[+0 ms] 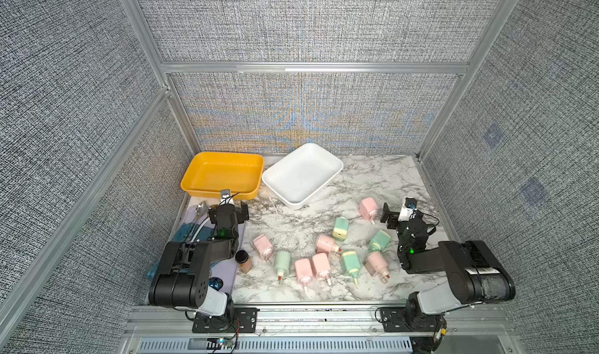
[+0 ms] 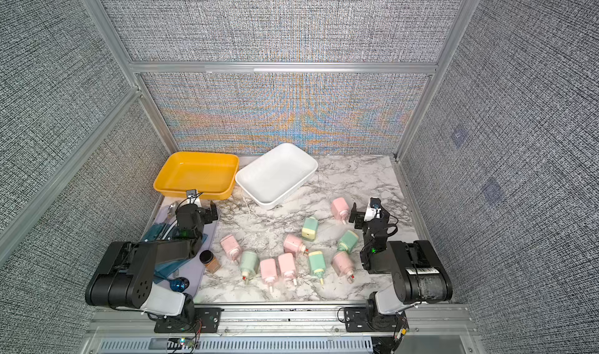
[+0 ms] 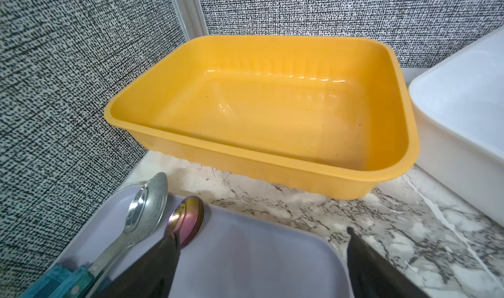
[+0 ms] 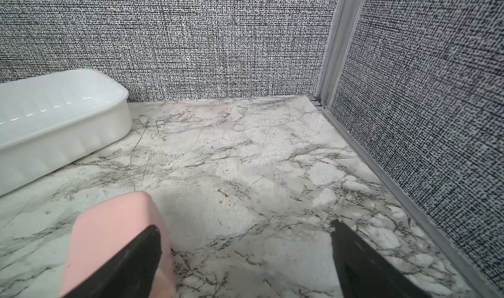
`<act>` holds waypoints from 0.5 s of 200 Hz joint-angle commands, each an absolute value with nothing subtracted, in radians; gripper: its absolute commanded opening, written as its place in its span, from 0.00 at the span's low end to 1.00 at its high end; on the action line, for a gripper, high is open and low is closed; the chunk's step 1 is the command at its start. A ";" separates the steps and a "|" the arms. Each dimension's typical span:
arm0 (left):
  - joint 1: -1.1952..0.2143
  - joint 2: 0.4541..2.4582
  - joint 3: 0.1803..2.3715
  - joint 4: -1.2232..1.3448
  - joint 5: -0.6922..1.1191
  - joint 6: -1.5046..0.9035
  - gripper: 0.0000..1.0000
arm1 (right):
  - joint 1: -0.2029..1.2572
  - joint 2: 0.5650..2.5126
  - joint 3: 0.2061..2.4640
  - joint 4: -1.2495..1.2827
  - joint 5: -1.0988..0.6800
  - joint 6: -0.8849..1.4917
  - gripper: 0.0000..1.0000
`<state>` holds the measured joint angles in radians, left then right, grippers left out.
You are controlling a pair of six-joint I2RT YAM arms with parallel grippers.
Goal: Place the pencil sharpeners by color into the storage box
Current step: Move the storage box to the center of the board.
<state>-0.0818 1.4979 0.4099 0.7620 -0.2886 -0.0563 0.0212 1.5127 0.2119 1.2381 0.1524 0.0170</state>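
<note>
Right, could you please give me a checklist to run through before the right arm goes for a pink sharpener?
1. Right gripper open and empty: ok.
2. Left gripper open and empty: ok.
3. Yellow box and white box both empty: ok.
4. Nearest pink sharpener centred between the right jaws: not ok; it sits off to one side, by one finger.
5. Which box takes pink: cannot tell.
</note>
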 commanded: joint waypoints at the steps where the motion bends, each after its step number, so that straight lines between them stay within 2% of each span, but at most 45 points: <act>1: -0.081 1.494 0.410 0.778 -0.295 -0.056 0.99 | 0.021 1.513 0.216 1.249 0.153 0.018 0.99; 100: -0.081 1.496 0.413 0.774 -0.297 -0.058 0.99 | 0.021 1.513 0.219 1.245 0.153 0.018 0.99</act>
<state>-0.0818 1.4979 0.4099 0.7620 -0.2886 -0.0563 0.0212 1.5127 0.2119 1.2381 0.1520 0.0170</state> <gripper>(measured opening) 0.991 0.990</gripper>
